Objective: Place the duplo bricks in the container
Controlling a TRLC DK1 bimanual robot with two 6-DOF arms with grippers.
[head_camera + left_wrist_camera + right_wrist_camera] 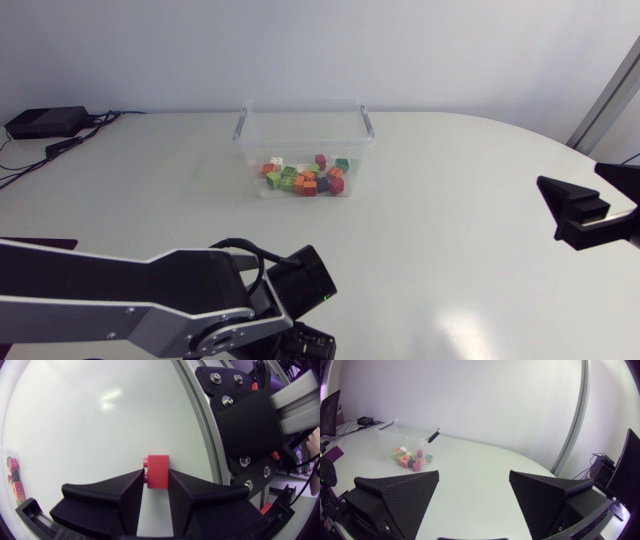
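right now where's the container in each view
Head view: container just above the picture's centre.
Left wrist view: only a sliver of the container, far off to one side of the left gripper, which is shut on a red brick.
Right wrist view: container ahead of the open right gripper, out past one of its fingers.
Shared landmark: the coloured bricks inside it.

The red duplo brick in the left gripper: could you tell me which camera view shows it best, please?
The left wrist view: the red duplo brick is clamped in the left gripper, in plain sight. In the head view the left arm hides it; the right wrist view does not show it.
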